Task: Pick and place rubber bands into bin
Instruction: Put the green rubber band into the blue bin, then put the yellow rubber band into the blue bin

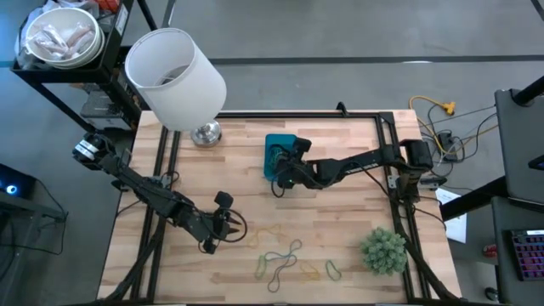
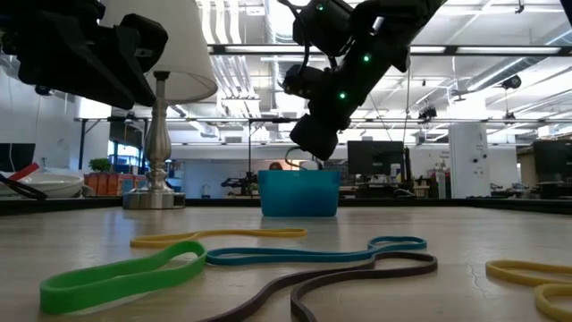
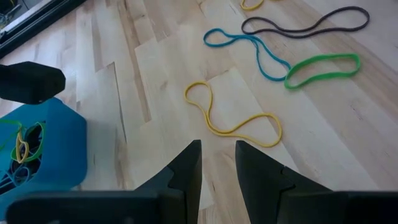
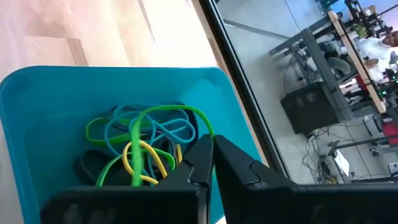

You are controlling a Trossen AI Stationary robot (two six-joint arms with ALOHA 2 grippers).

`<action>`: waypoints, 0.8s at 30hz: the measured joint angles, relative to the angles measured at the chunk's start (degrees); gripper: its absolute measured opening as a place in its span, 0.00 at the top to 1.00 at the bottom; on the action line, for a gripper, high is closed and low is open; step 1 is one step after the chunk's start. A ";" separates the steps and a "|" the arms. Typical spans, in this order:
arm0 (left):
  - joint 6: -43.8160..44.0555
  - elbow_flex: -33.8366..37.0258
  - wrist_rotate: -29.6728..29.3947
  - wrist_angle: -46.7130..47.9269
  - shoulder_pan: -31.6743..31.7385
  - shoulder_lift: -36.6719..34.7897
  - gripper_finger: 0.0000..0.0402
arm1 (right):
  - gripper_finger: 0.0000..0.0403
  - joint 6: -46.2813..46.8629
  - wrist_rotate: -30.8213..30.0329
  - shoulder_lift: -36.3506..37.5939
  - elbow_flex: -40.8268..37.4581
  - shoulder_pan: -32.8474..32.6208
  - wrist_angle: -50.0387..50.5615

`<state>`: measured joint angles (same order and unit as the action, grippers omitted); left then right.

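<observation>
Overhead, the left pincer [image 1: 228, 223] hangs low over the front-left part of the wooden bench [image 1: 238, 161], its two dark fingers [image 3: 186, 168] standing a little apart with nothing between them. Just ahead of those fingers a yellow rubber band [image 3: 233, 118] lies flat on the wood in a long, pinched loop. Beyond it, toward the front middle of the bench, more bands lie loose: a blue rubber band [image 3: 249, 50], a green rubber band [image 3: 322, 70] touching the blue one's end, and a dark brown rubber band [image 3: 305, 23] just past them. Low across the bench, these same loops sprawl in the foreground, well apart from the bin [image 2: 298, 192].

Further right, the blue bin [image 1: 276, 153] sits near the middle of the bench toward the back edge. Green, yellow, blue and dark bands [image 4: 143, 146] already lie tangled inside it. The right pincer [image 4: 208, 162] hovers just above the bin's opening, fingers nearly together on a green rubber band. A fuzzy green plant ball [image 1: 382, 249] rests at the front right corner.
</observation>
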<state>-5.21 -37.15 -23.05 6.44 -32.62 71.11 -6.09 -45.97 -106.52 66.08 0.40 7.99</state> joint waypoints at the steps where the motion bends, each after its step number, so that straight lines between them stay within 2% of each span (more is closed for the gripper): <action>1: 0.00 0.00 0.00 -0.02 0.00 0.00 0.80 | 0.98 -0.02 0.04 0.00 -0.02 -0.01 0.07; 5: 0.02 0.00 0.00 -0.02 0.00 0.00 0.80 | 0.96 -0.55 2.30 0.02 -0.01 -0.07 0.13; 10: 0.04 0.00 0.00 -0.02 0.00 0.00 0.80 | 0.88 -1.46 7.27 0.02 -0.02 -0.13 0.10; 18: 0.09 0.00 -0.01 -0.02 0.00 0.00 0.80 | 0.72 -0.92 7.32 0.04 -0.02 -0.13 0.06; 24: 0.09 0.00 0.00 -0.02 0.00 0.00 0.80 | 0.67 -0.03 7.45 0.04 0.00 -0.24 0.08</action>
<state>-5.13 -37.15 -23.05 6.42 -32.62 71.11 -6.11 -38.52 -106.48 66.08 0.16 8.07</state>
